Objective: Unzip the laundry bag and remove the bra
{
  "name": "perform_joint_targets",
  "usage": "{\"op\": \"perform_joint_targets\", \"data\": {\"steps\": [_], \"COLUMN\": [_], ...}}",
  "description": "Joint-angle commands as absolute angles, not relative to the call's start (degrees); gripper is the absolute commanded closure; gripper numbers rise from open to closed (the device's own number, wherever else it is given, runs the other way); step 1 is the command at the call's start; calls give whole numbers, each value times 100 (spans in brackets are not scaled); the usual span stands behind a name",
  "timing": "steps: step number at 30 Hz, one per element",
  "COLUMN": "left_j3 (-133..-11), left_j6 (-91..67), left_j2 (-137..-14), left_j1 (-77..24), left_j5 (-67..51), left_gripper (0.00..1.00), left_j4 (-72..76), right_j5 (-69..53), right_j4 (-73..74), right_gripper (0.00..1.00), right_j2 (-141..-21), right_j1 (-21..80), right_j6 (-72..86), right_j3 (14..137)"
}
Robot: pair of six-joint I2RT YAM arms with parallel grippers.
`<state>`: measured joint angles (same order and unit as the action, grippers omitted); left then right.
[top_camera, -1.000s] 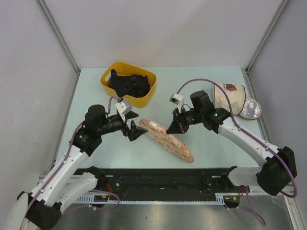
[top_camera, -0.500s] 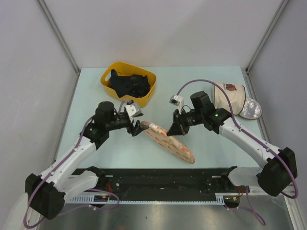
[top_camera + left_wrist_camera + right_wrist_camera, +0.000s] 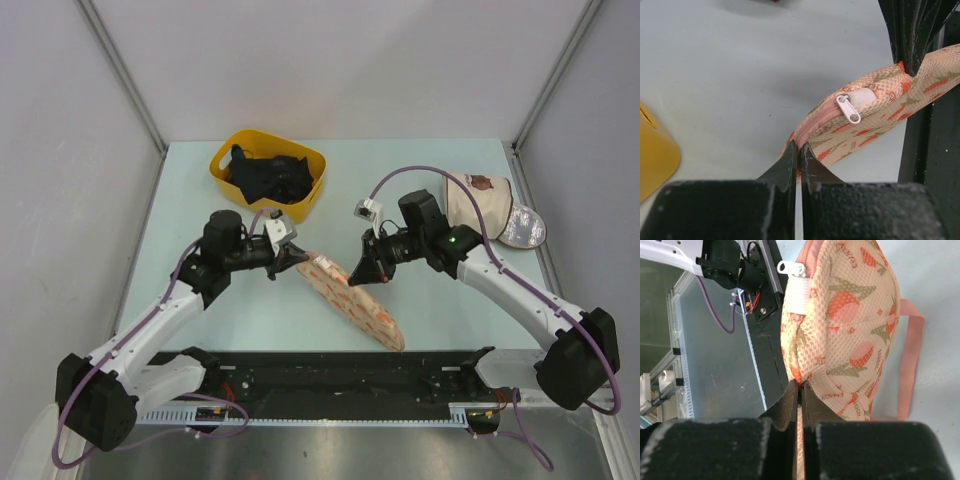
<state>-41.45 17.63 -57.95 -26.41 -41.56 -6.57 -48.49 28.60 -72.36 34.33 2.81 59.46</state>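
- The laundry bag (image 3: 350, 298) sits in the middle of the bench (image 3: 190, 200). It is pink with little red-orange pictures on it, and it is turned up on its thin edge.
- The bench is flat and pale blue-green.
- The left pincer (image 3: 297, 262) is at the bag's far left end. It is squeezed tight on the bag's pink seam.
- The right pincer (image 3: 360, 275) is at the bag's right side, near that same end. It too is pinched tight on the bag's edge.
- The white zip pull (image 3: 849, 109) lies on the bag between the two pincers, next to a small white patch. The zip looks closed there.
- A yellow basket (image 3: 222, 158) stands behind the bag, a bit to the left, with dark clothes (image 3: 268, 176) inside it.
- A beige bag (image 3: 478, 205) with a brown mark lies behind the laundry bag, well off to the right.
- A black rail (image 3: 340, 385) runs in front of the laundry bag, along the bench's near edge.
- Plain grey walls (image 3: 350, 60) stand behind the laundry bag and on both sides.
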Motion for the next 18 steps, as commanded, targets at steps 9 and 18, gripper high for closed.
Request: {"op": "perform_joint_targets", "data": {"steps": [9,18], "left_j3": [-4061,-4087], "left_j6": [115,193], "left_j2": [-5617,-5546], "left_j1": [-2795,-2874], "left_j5": [-4114,-3868], "left_gripper": [100,100], "left_j4": [228,35], "right_j5": [-1901,-1090], "right_j4": [2461,1995], "right_gripper": [37,37], "right_j2": [-6917,-6855], "right_j1": [4058,4816], "right_j6": [747,474], "right_j3": [6091,6267]}}
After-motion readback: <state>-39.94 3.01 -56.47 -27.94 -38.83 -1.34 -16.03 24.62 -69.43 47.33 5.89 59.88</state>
